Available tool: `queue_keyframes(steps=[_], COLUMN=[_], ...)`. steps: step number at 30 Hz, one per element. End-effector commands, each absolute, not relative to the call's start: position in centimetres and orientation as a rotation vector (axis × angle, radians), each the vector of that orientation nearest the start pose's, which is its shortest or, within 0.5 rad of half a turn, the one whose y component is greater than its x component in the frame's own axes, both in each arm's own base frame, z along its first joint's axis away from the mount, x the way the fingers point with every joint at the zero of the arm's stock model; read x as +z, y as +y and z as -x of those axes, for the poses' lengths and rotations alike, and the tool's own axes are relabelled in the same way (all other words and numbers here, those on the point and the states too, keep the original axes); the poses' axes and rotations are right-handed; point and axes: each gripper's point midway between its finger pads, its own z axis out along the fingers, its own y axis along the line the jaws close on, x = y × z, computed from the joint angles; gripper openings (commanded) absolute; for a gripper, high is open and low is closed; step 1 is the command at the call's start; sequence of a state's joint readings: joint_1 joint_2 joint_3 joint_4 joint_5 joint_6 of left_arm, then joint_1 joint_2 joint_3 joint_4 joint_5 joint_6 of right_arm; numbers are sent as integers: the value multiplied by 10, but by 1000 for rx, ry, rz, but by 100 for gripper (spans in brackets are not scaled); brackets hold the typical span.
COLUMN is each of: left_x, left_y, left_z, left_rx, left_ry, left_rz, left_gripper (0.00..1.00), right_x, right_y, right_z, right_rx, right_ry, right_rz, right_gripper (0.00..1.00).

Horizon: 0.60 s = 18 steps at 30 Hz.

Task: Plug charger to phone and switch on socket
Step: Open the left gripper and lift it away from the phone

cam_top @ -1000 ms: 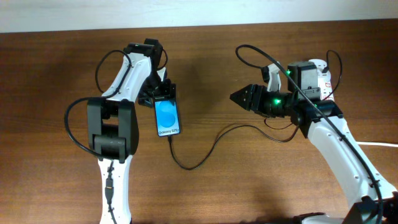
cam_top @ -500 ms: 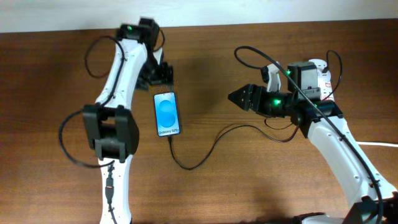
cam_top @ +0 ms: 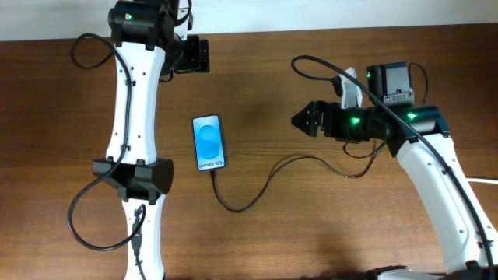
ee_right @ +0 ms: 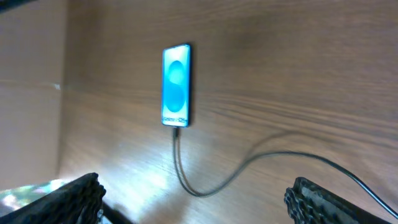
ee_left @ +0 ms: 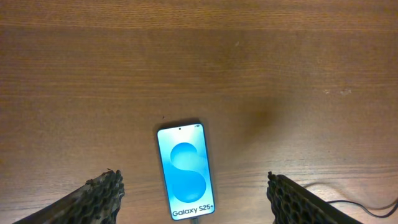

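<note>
The phone (cam_top: pixel 209 143) lies flat on the wooden table with its blue screen up. It also shows in the left wrist view (ee_left: pixel 185 180) and the right wrist view (ee_right: pixel 176 85). The charger (cam_top: pixel 257 190) is a thin black cable whose tip sits at the phone's near end, and it loops right toward the right arm (ee_right: pixel 249 165). My left gripper (cam_top: pixel 191 56) is open and empty, high above the phone's far side (ee_left: pixel 194 190). My right gripper (cam_top: pixel 306 120) is open and empty, right of the phone (ee_right: pixel 196 196). The socket is mostly hidden under the right arm.
A thick white lead (cam_top: pixel 486 181) shows at the table's right edge. A white piece (cam_top: pixel 348 87) shows beside the right arm; I cannot tell what it is. The table's far edge meets a pale wall (cam_top: pixel 311 15).
My left gripper has lifted off the phone's far end and moved back toward the far edge. The right arm has shifted slightly. The phone has stayed put.
</note>
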<state>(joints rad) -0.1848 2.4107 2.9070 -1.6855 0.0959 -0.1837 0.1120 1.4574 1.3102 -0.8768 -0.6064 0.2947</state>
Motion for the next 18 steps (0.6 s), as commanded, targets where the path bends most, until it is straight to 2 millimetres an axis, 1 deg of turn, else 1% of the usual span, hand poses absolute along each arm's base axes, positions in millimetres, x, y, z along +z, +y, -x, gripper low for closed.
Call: queue_keyframes(steps=[1,6,9,10,14,18], left_x=[280,327,344,349,355,364], left_y=[-102,-98,-95,-94,-91,-86], left_z=[-471,-450,-435,-428,-411,-390], left_rx=[-241,-259,-261,-262,-259,-250], left_ry=[2667,2566,2542,2540,2552,2555], left_rz=[-13,-20,-21,-21,-20,-17], left_gripper=[79,80,80,80,78,78], right_x=[245,271,278,280,286,299], right_y=[120,110,102,99,84,48], right_z=[-338,-321,-310,-307,-300,-291], right_rx=[772,698,646,622,540,459], right_ry=[2519,2463,2454,2451,2433,2399], right_rz=[40,39,23,15,-24,-155], right_gripper=[98,98,98,98,98,98])
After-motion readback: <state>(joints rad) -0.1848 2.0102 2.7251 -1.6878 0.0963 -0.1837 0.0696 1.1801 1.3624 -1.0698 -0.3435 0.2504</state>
